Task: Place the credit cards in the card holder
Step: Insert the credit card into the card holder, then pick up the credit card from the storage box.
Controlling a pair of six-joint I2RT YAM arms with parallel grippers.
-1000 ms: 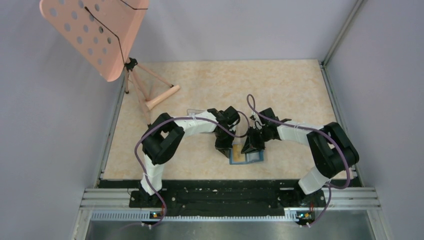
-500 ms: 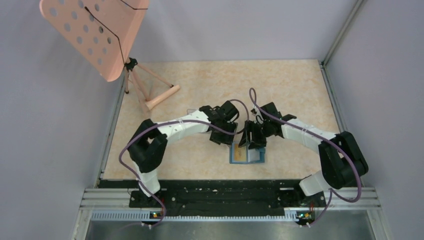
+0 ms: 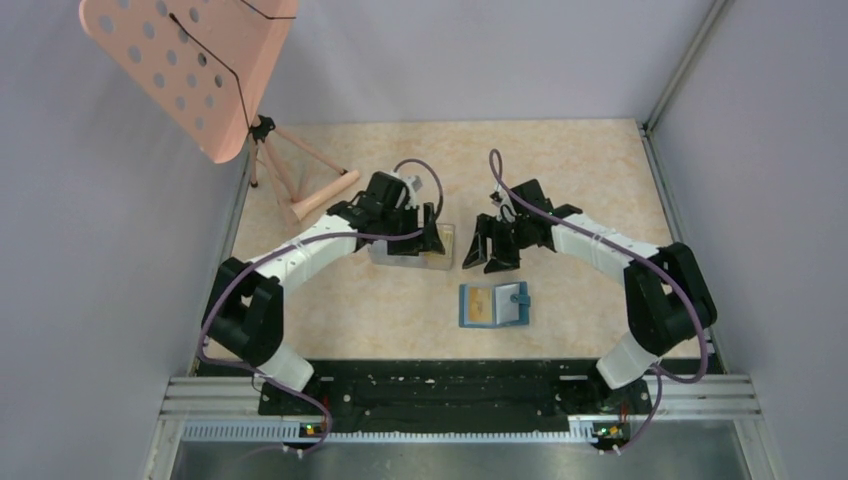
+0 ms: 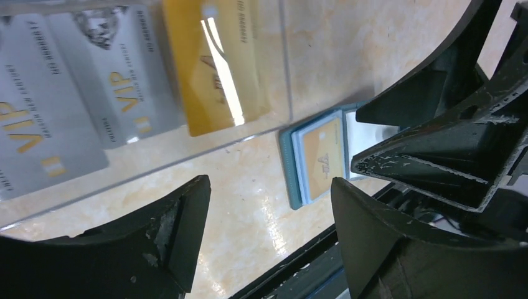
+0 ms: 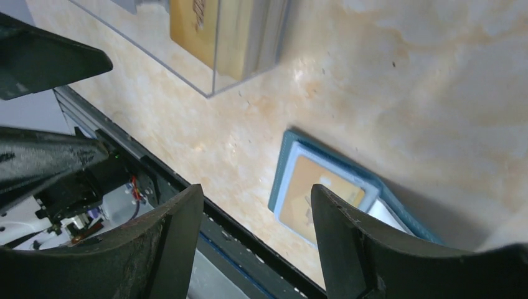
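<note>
A: Your left gripper [image 3: 430, 238] is spread wide with nothing between its jaws. Your left arm [image 3: 300, 255] stretches out so the gripper hangs beyond the card holder [image 3: 493, 304], off its far left corner.

B: Your right gripper [image 3: 482, 258] is parted and empty too, tipped down just past the card holder's far edge. The two grippers face each other, near but apart.

A: Under your left one, farther from the holder, sits the clear box [image 3: 405, 258]. A gold card [image 4: 218, 62] and grey cards [image 4: 112, 81] lie side by side in it.

B: Now look at the holder itself. It lies opened flat on the table [image 3: 560, 170], with both your grippers on its far side. It has a teal rim and a paler blue inside. An orange card [image 5: 314, 187] sits in its left half, and the snap tab [image 3: 517, 296] is on the right half.
</note>
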